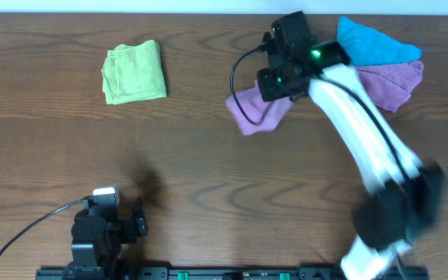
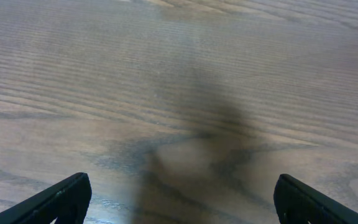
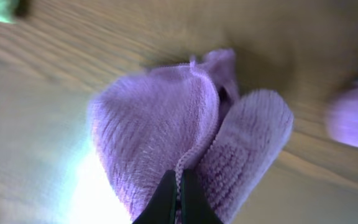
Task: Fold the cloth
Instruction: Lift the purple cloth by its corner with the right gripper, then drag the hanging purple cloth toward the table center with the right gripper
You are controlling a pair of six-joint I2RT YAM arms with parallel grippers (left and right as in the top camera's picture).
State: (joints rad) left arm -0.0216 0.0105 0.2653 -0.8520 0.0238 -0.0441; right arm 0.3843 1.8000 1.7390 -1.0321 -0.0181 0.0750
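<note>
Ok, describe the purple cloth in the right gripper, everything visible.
The cloth is bright purple fuzzy microfibre with a stitched hem, crumpled into soft lobes, not flat. It sits toward the table's far side, left of the blue cloth and a duller purple cloth. The right gripper is shut on a bunched fold along its hem. No label shows.

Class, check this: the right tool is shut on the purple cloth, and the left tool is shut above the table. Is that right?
Not quite: the left tool is open, jaws wide apart above the table, as the left wrist view shows. The right tool is indeed shut on the purple cloth.
</note>
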